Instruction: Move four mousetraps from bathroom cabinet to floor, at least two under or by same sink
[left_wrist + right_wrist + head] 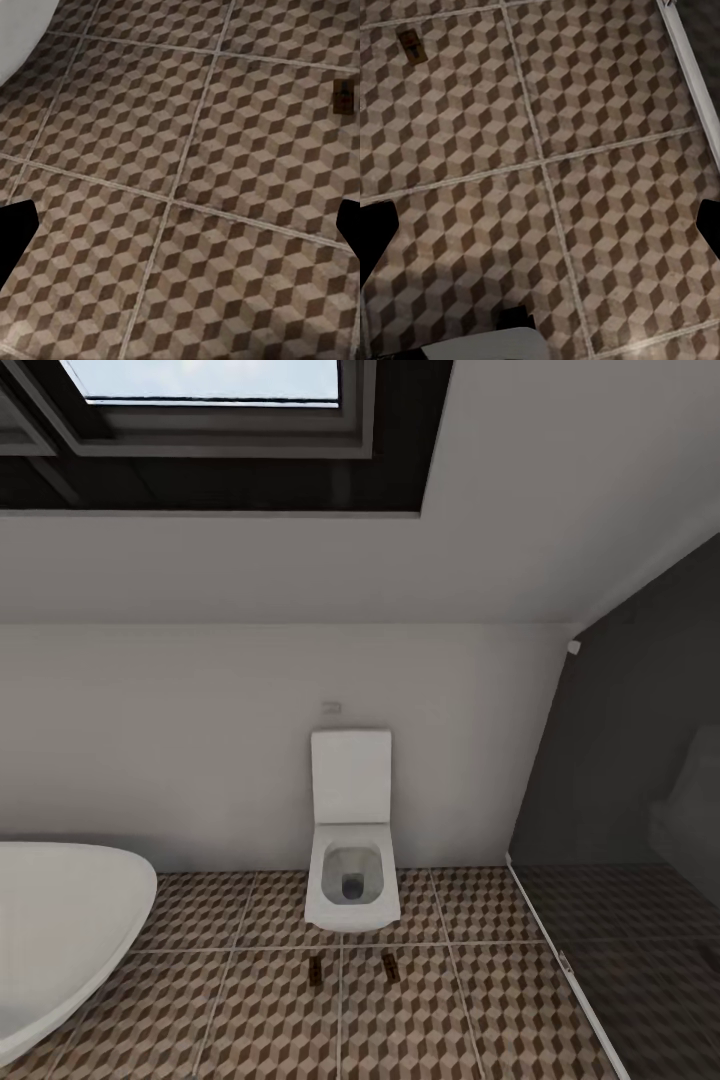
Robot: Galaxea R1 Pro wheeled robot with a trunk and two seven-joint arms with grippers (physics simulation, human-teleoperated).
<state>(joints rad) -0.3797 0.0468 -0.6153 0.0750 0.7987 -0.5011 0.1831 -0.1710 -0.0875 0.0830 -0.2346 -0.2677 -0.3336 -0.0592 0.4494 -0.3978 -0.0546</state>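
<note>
Two mousetraps lie on the cube-patterned bathroom floor (270,1010) in front of the toilet, one (316,970) to the left and one (390,966) to the right, a short gap apart. The left wrist view catches a mousetrap (343,96) far off at its edge, and the right wrist view catches a mousetrap (411,45) likewise. My left gripper (180,232) hangs open over bare tiles with nothing between its fingers. My right gripper (540,232) is open too, also over bare tiles. The cabinet is out of view.
A white wall-hung toilet (351,860) stands against the back wall. A white rounded tub (60,930) fills the left corner. A dark glass shower partition (620,810) with a pale floor rail (690,52) bounds the right side. Open tiles lie between tub and rail.
</note>
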